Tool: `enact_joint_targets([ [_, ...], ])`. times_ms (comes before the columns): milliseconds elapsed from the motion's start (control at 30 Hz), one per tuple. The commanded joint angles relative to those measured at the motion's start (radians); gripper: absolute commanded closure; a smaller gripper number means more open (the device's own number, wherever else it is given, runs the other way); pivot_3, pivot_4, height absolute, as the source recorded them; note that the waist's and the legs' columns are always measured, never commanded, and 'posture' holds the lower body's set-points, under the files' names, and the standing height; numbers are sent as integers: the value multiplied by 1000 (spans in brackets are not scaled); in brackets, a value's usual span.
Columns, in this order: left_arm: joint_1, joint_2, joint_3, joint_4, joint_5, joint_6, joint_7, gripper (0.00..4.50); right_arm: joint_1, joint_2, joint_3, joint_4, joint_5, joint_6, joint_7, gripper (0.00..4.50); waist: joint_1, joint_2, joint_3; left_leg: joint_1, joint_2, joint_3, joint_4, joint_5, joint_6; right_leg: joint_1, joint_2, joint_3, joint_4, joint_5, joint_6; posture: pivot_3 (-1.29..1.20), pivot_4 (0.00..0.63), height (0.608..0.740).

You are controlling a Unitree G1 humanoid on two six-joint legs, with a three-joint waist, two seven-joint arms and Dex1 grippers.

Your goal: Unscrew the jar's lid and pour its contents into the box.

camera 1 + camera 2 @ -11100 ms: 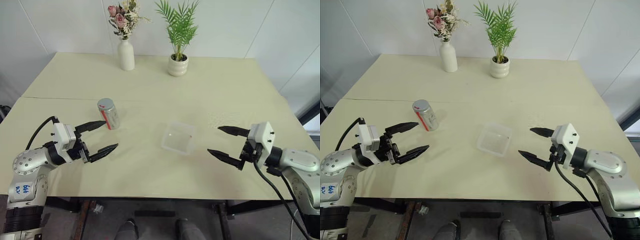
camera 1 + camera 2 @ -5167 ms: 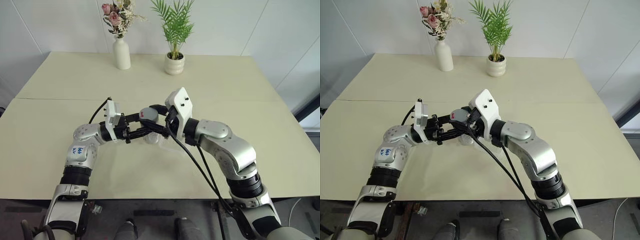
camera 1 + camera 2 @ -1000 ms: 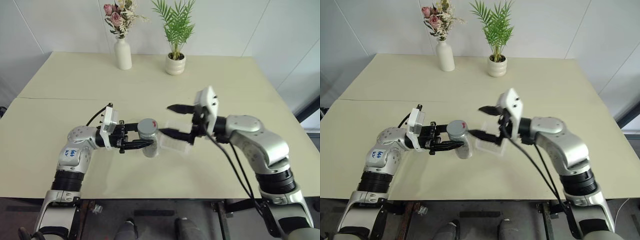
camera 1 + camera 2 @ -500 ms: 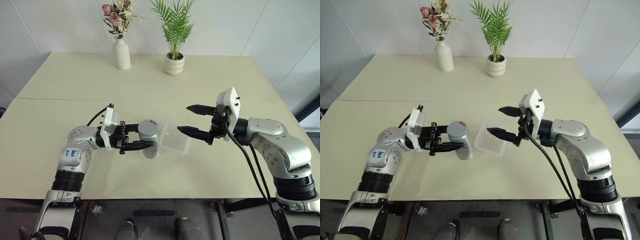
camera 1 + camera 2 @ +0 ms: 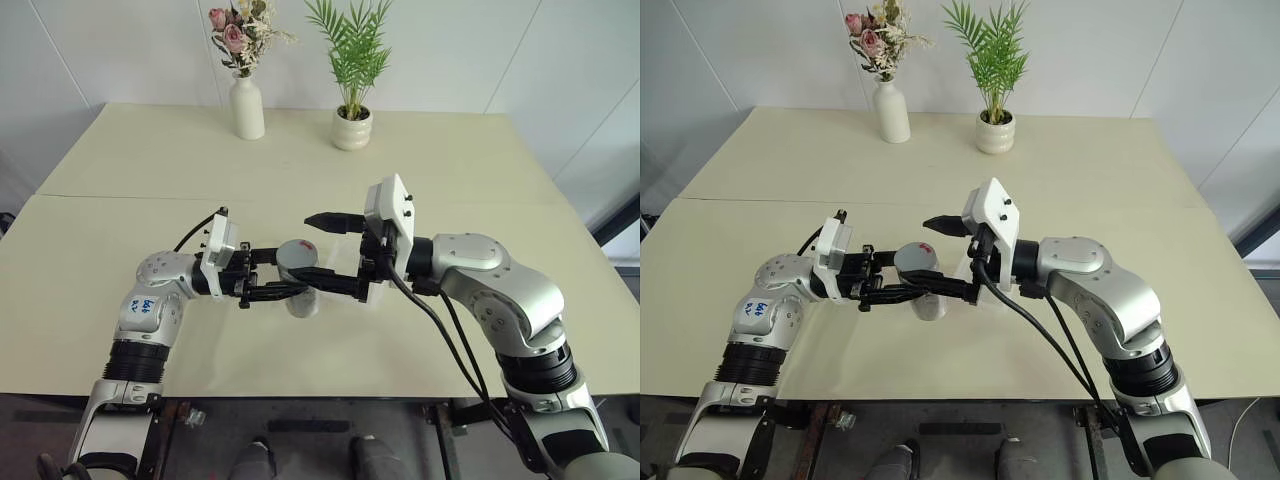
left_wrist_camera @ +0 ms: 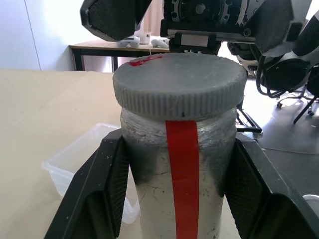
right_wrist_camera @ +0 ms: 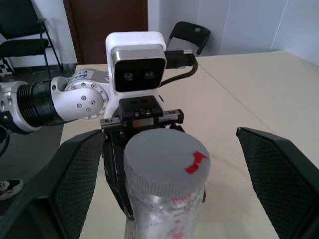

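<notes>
Your left gripper (image 5: 285, 276) is clamped on the jar (image 5: 299, 291), one black finger (image 6: 99, 184) pressed to each side of the glass just under the lid (image 6: 179, 79). You hold the jar upright above the table (image 5: 150, 170), near the centre of the head view. The lid is seated on the jar (not removed), grey and ribbed, with a red mark at its rim (image 7: 196, 163) and a red stripe (image 6: 184, 174) running down the clear wall below it. The contents cannot be made out through the glass.

Your right gripper (image 5: 325, 250) stands wide open, pointing at nine o'clock toward the jar. Its far finger (image 5: 335, 220) lies at about one o'clock from the lid, well clear of it; its near finger (image 5: 330, 282) runs just beside the jar at lid height, and you cannot tell from the head view whether it touches. In the right wrist view the lid sits centred between the two spread fingers with open space on both sides, so the right gripper grips nothing.

The box (image 6: 82, 159) rests on the table behind the jar, at roughly three o'clock from it in the head view, largely hidden there by your right wrist. The vase (image 5: 248, 105) and plant pot (image 5: 352, 130) stand at twelve o'clock along the far table edge, well apart from the work.
</notes>
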Motion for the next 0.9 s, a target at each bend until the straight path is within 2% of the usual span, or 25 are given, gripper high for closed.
enact_joint_targets([
  [33, -17, 7, 4, -17, -2, -6, -3, 2126, -34, 24, 28, 25, -52, -42, -15, 33, -1, 0, 0, 0, 0, 0, 0, 0, 0, 0, 0, 0, 0, 0, 0, 0, 150, 740],
  [500, -21, 9, 3, -15, -2, -7, -4, 2126, -59, 76, 44, 87, -104, -65, -9, 33, -2, 0, 0, 0, 0, 0, 0, 0, 0, 0, 0, 0, 1, 0, 0, 0, 150, 740],
  [900, -18, 9, 7, -17, -2, -8, 2, 2126, -41, 22, 6, 74, -100, -56, 16, 33, -2, 0, 0, 0, 0, 0, 0, 0, 0, 0, 0, 0, 0, 0, 0, 0, 150, 740],
])
